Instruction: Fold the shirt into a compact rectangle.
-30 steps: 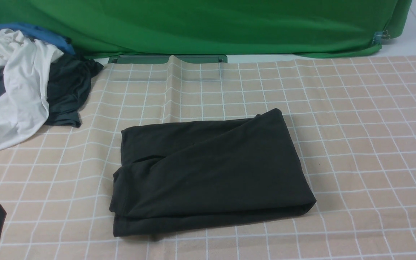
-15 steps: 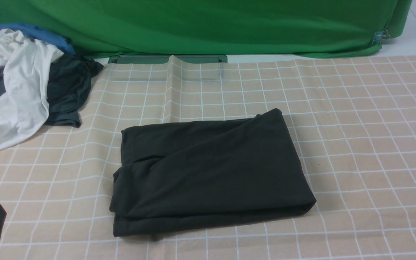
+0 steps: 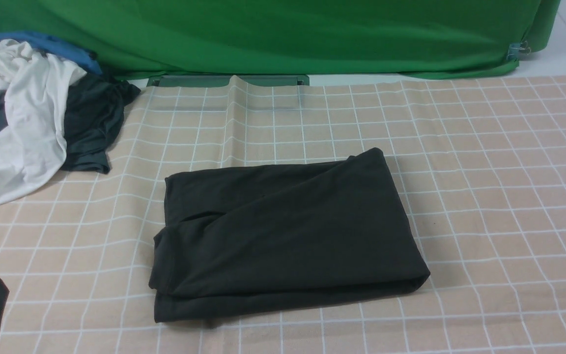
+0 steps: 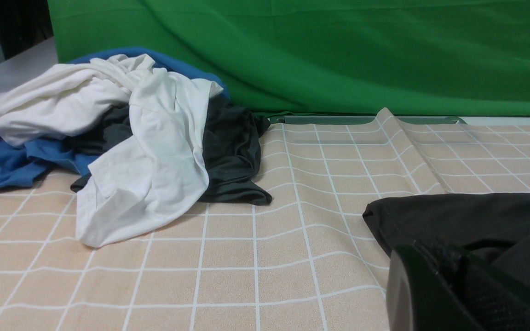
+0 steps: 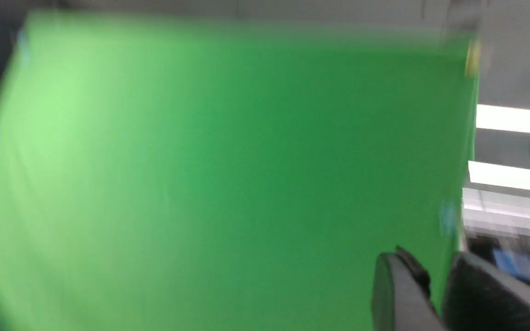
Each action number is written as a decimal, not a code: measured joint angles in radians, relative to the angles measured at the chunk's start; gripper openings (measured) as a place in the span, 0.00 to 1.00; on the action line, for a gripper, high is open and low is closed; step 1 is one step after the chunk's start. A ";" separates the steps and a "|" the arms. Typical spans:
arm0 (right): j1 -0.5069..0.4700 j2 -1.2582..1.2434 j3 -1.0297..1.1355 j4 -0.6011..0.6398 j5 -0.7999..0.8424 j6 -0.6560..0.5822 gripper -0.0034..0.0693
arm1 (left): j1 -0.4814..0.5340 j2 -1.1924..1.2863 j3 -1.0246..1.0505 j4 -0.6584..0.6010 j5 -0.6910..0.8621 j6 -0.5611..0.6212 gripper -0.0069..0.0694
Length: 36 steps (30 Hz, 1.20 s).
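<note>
Shirt [image 3: 283, 236] lies mid-counter [image 3: 499, 206], folded into a rough rectangle, edges slightly skewed; task looks near done. Left hand [image 4: 449, 294] clenched, empty, parked beside shirt. Right hand [image 5: 435, 289] raised toward backdrop [image 5: 210, 174], blurred; grip part open.

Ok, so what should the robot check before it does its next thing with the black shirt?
1. Is the shirt folded into a rectangle: ok, roughly, though its left edge is uneven.
2. Is the shirt apart from the white garment: ok.
3. Are the left fingers shut and off the shirt: ok.
4. Are the right fingers holding nothing: ok.
5. Are the right fingers open or shut: part open.
6. Is the tablecloth flat beside the shirt: no, rippled.
</note>
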 joint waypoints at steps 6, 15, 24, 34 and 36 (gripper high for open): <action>-0.110 0.003 0.248 0.000 0.135 -0.061 0.32 | 0.000 0.000 0.000 0.000 0.000 0.002 0.12; -0.172 0.003 0.440 0.003 0.089 0.057 0.35 | 0.000 0.000 0.000 0.000 0.000 0.002 0.12; -0.213 0.003 0.440 0.004 0.088 0.087 0.35 | 0.000 0.000 0.000 0.000 0.000 0.002 0.12; -0.213 0.003 0.440 0.005 0.088 0.098 0.35 | 0.000 0.000 0.000 0.000 0.000 0.002 0.12; -0.213 0.003 0.440 0.005 0.088 0.098 0.35 | 0.000 0.000 0.000 0.000 0.000 0.002 0.12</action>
